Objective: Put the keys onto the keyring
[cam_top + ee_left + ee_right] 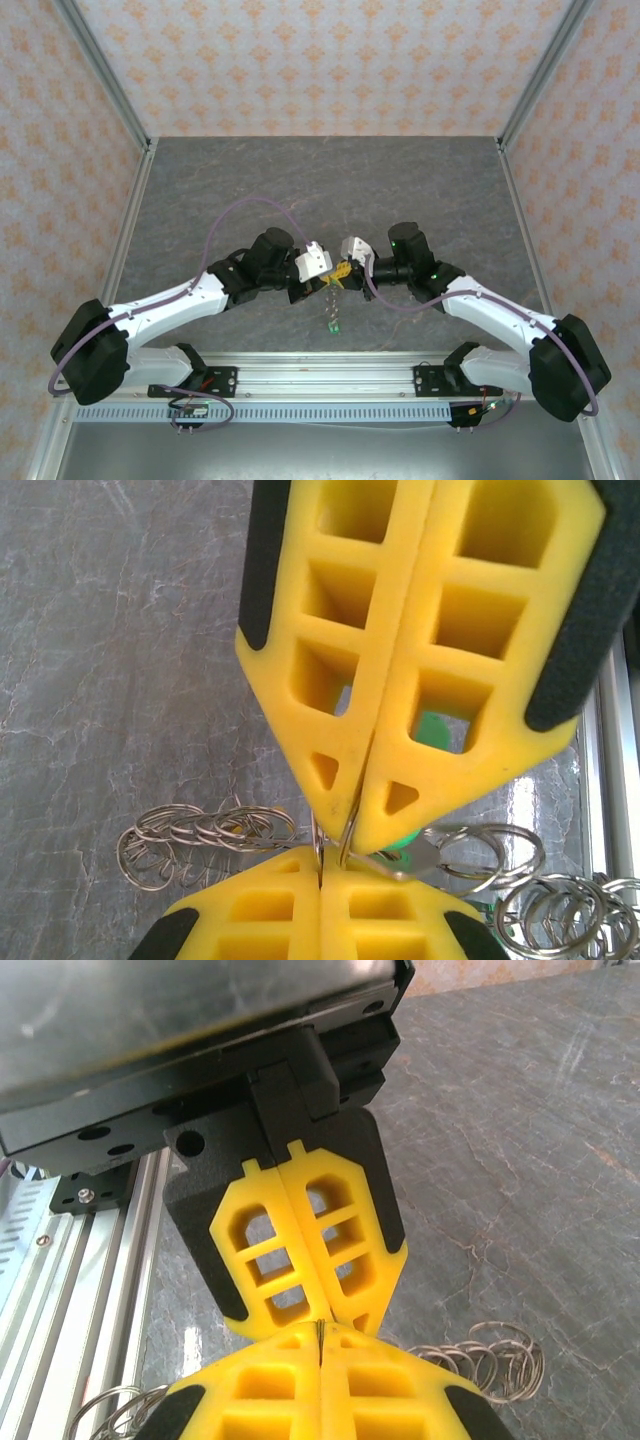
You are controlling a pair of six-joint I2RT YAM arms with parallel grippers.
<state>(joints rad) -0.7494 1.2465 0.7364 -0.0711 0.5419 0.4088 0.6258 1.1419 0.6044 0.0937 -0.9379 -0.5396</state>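
Note:
My two grippers meet tip to tip above the table's near middle. The left gripper is shut, with a thin wire loop of the keyring pinched in its seam. The right gripper is shut too, and a doubled wire of the keyring shows between its pads. Chains of small metal rings trail off both sides. A flat silver key with a green tag hangs just behind the right gripper's fingers. In the top view a ring chain dangles below the tips.
The grey stone-patterned table lies under the grippers. An aluminium rail runs along the near edge, close behind both arms. The rings hang above the table under the tips. Patterned walls enclose the sides.

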